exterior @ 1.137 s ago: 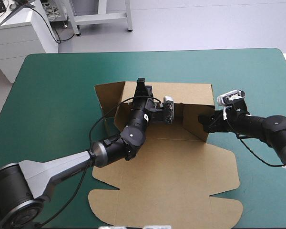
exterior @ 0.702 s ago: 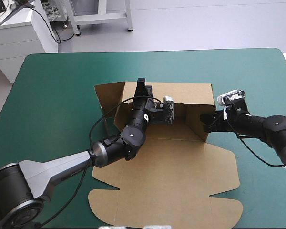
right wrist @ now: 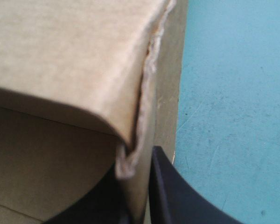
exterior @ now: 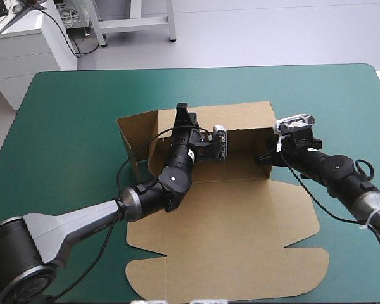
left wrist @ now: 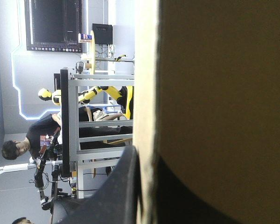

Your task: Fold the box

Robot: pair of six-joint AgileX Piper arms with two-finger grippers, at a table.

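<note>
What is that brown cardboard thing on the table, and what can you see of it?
The box is one cut sheet of plain brown board, partly folded. Its large lid panel with rounded flaps lies flat on the teal-green cover, toward the near edge. At the far end a back wall stands upright, a side flap raised at each end. The left end effector pinches the back wall's top edge; the right end effector pinches the right side flap.
</note>
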